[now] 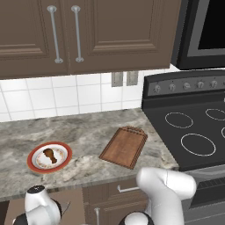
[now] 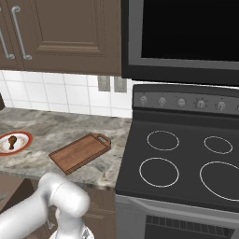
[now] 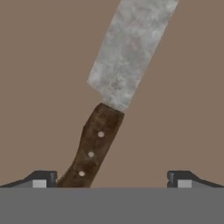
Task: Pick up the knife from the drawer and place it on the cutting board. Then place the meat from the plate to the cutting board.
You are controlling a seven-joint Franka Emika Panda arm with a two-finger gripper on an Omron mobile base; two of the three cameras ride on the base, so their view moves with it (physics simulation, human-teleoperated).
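Claw (image 3: 112,179) spread wide and empty, poised over the knife (image 3: 111,105) on the drawer floor (image 3: 39,87), lining up for the handle. Cutting board (image 1: 124,147) waits bare on the worktop (image 1: 88,132).

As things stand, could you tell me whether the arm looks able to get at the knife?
Probably yes: the knife lies flat right below the gripper, its handle between the open jaws, and nothing lies across it.

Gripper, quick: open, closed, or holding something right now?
Gripper: open, holding nothing; its fingertips stand wide apart over the knife, which lies flat in the drawer.
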